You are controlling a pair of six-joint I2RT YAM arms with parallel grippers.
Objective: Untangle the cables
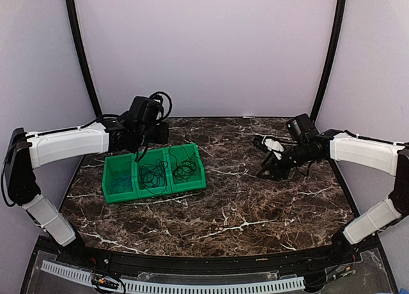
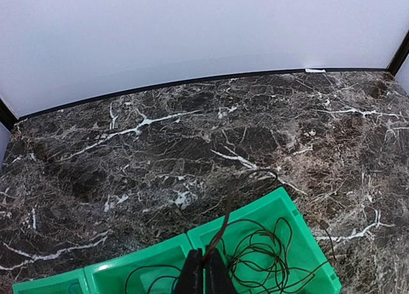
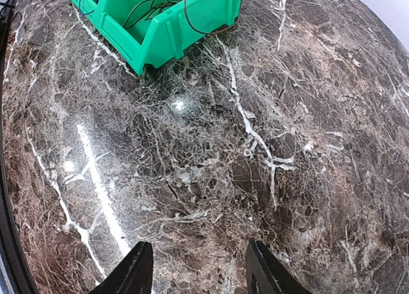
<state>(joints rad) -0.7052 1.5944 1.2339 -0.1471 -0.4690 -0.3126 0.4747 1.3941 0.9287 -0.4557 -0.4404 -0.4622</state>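
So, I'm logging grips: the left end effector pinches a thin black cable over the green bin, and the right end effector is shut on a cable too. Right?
Not quite. The right end effector is open and empty over the table, as the right wrist view shows. The left end effector does pinch a thin black cable over the green bin.
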